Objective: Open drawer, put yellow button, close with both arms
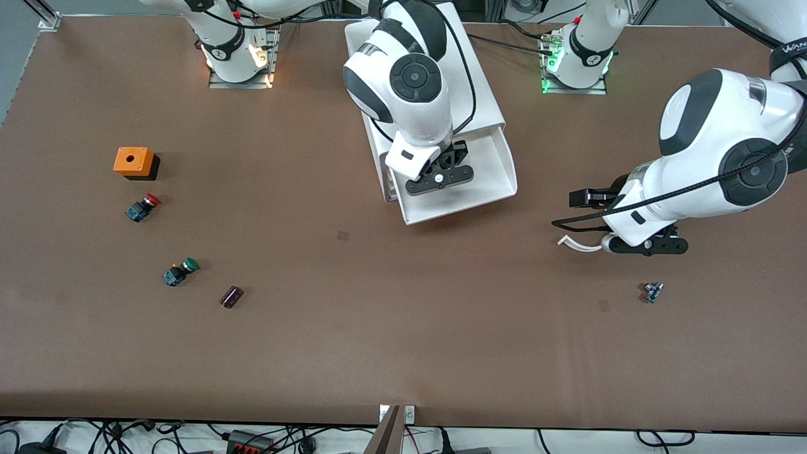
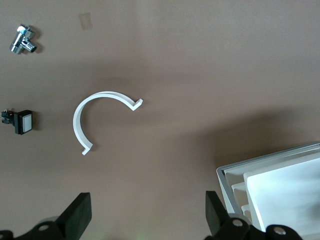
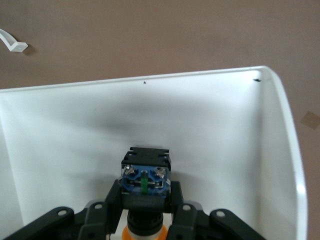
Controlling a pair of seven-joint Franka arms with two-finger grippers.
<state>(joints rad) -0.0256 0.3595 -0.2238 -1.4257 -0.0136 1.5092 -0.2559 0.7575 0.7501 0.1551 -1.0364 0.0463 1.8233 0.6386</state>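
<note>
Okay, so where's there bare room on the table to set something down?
The widest bare stretch of brown table lies nearer the front camera than the open white plastic drawer, between the dark cylinder and the small metal fitting. It is crowded near the orange box, red-capped button and green-capped button.

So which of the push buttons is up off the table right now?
The yellow button, gripped in the right end effector over the open drawer. The red button and green button lie on the table.
</note>
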